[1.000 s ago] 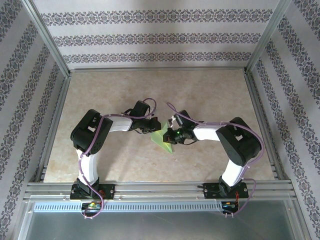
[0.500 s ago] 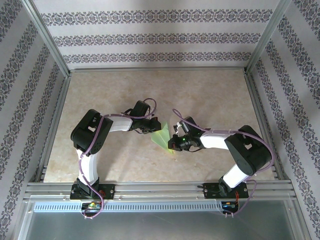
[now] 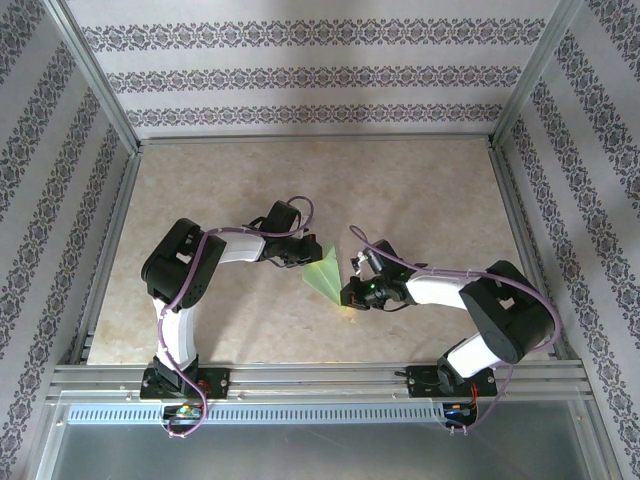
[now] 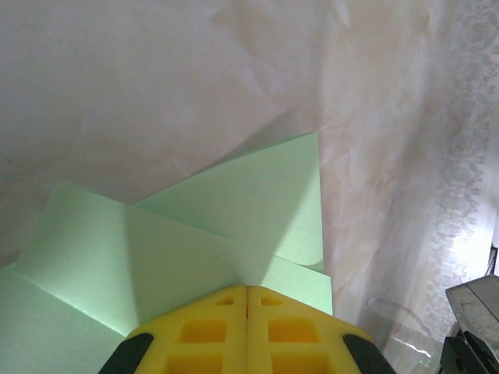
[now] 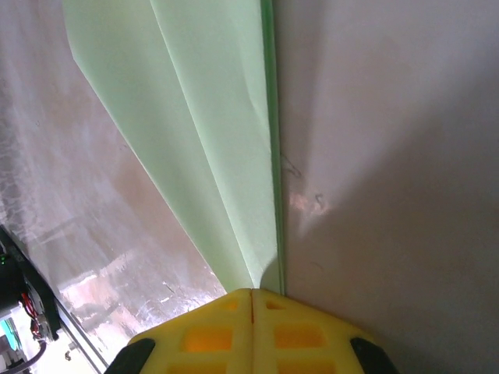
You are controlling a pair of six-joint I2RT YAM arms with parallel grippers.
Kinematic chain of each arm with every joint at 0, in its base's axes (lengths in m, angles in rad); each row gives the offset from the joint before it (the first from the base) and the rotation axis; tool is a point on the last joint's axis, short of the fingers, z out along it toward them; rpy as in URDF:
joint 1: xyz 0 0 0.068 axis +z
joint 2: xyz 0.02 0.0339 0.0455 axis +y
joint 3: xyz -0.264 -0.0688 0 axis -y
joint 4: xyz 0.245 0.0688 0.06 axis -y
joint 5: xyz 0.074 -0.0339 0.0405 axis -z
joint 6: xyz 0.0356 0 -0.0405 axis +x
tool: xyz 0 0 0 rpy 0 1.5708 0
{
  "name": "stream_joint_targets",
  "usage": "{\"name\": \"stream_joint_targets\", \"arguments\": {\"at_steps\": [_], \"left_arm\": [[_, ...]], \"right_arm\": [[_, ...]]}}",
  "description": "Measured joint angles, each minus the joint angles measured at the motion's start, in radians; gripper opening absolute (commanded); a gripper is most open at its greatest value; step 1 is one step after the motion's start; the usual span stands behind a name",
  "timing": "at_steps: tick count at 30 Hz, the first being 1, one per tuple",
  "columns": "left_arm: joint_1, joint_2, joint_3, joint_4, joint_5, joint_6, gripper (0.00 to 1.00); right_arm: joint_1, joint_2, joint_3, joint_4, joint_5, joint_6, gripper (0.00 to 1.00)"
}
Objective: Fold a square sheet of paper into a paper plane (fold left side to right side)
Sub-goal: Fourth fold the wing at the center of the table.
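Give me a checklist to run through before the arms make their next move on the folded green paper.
1. The left pincer is shut: ok.
2. The right pincer is shut: ok.
3. The folded light green paper lies on the beige mottled tabletop between them: ok.
4. Left at its wide end, right at its narrow tip: ok.
5. Paper pinched rather than just pressed: cannot tell.

We see the left arm and right arm alike: white links, bulky black joints, lilac cables looping alongside, a green light at the right wrist. The left claw and right claw wear yellow, grid-moulded pads edged in black.
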Motion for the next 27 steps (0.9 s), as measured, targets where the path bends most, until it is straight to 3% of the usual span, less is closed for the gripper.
{"name": "stream_joint_targets", "arguments": {"at_steps": [14, 17, 22, 27], "left_arm": [[0.001, 0.0, 0.007, -0.014, 0.001, 0.004, 0.04], [0.011, 0.0, 0.009, -0.013, 0.0, 0.002, 0.12], [0.015, -0.023, 0.012, -0.004, 0.006, -0.016, 0.24], [0.021, -0.136, 0.012, 0.002, 0.008, -0.027, 0.31]], "right_arm": [[0.0, -0.063, -0.013, -0.114, 0.0, 0.0, 0.0], [-0.01, -0.106, -0.012, -0.192, -0.005, -0.001, 0.09], [-0.082, -0.215, 0.019, -0.245, -0.006, -0.034, 0.35], [-0.145, -0.195, 0.094, -0.216, 0.0, -0.11, 0.42]]}}
